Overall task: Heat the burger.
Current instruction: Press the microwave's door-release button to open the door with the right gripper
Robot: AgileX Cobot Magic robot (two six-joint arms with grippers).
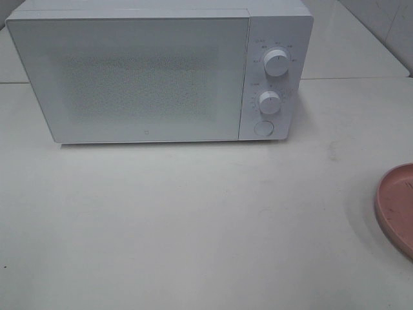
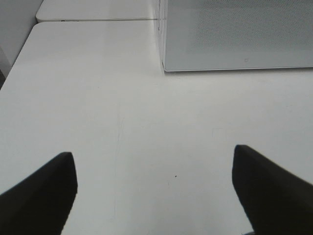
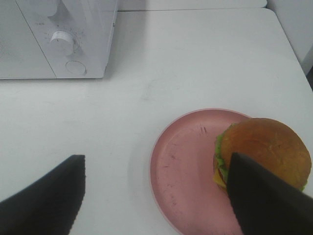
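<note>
- The right gripper (image 3: 156, 157) sits closest to its wrist camera, with its two dark fingers (image 3: 46, 196) spread wide. Nothing is held between them.
- One of those fingers overlaps the edge of the burger (image 3: 266, 149) in the right wrist view. I cannot tell whether it touches the bun.
- The burger rests on the pink plate (image 3: 186, 171), off-centre and close to the rim. Its domed orange bun faces up, and a green layer shows below it.
- The plate lies on the white table (image 1: 193, 219), at the right edge of the high view and cut off by the frame. It is well apart from the microwave (image 1: 148, 77).
- The left gripper (image 2: 152, 154) is also spread wide above bare tabletop and grips nothing. The microwave's front corner shows beyond it.
- The microwave stands at the back of the table with its door shut.
- Its control panel carries an upper knob (image 1: 276, 64), a lower knob (image 1: 269, 102) and a round button (image 1: 262, 128) beneath them.
</note>
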